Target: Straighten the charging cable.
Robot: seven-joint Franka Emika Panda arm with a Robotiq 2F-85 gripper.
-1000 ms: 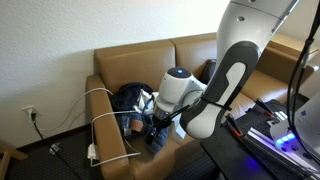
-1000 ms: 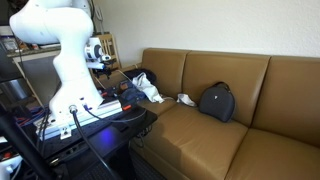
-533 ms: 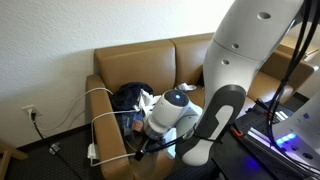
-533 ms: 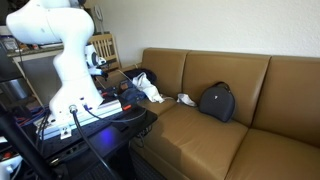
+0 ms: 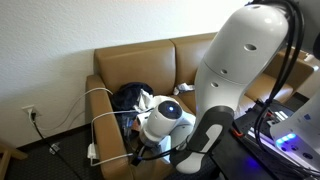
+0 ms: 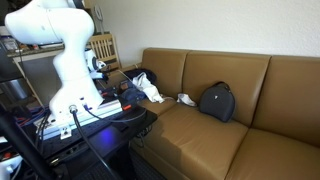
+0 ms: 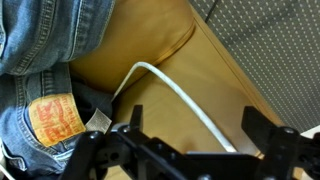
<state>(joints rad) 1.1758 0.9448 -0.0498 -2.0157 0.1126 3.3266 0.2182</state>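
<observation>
Lots of clutter around this one. A pair of blue jeans (image 7: 45, 60) with a tan leather patch is piled right next to the charging cable (image 7: 180, 98), and in the wrist view the denim fills the whole left side, right up against where the cord starts. In an exterior view there's also a black bag (image 6: 216, 101) further along the seat and a crumpled white cloth (image 6: 186, 99) near it. The robot's big white arm (image 5: 235, 80) blocks a good chunk of the seat in an exterior view.

The surface (image 6: 190, 135) is a tan leather sofa against a plain light wall. There's a wall socket (image 5: 28, 112) low down with a thin black cord (image 5: 40, 130) hanging from it, and grey speckled floor (image 7: 270, 40) past the armrest.

The charging cable (image 5: 100, 93) is looped over the sofa's armrest and runs down its outer side, with the little white adapter block (image 5: 92, 154) at the armrest's outer edge. Up close it arcs across the leather and runs down between the fingers.

The gripper (image 7: 192, 118) is spread wide, with a finger on each side of the cord and a clear gap either way, so it isn't pinching anything. It sits just above the armrest leather, and I can't tell if it touches it.
</observation>
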